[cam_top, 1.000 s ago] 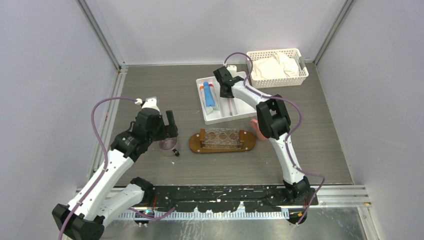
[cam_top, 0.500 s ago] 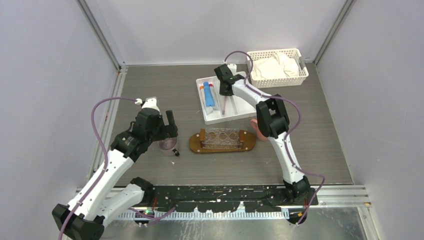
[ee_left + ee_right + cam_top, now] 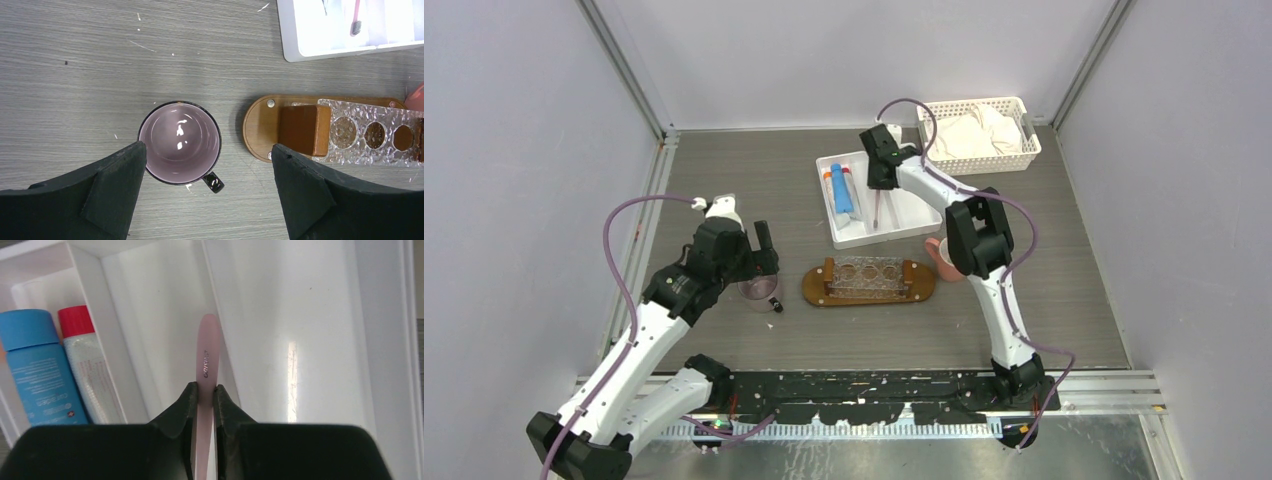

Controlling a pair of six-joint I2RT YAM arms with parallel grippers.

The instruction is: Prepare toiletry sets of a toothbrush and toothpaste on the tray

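My right gripper (image 3: 205,390) is shut on a pink toothbrush (image 3: 206,357) and holds it above the white divided tray (image 3: 904,215); the toothbrush (image 3: 875,212) hangs from the gripper (image 3: 879,180) in the top view. A blue toothpaste tube (image 3: 35,365) and a white-grey tube with a red cap (image 3: 87,372) lie in the white tray's left compartment. The brown wooden oval tray (image 3: 814,285) lies at the table's middle and carries a clear glass holder (image 3: 869,275) with three round holes. My left gripper (image 3: 207,200) is open above a purple mug (image 3: 179,142), left of the wooden tray (image 3: 260,127).
A white lattice basket (image 3: 979,135) with white cloths stands at the back right. A pink cup (image 3: 941,255) stands right of the wooden tray, partly behind my right arm. Grey walls close in both sides.
My right gripper has closed on the pink toothbrush, which now hangs over the white tray. The left arm has not moved.
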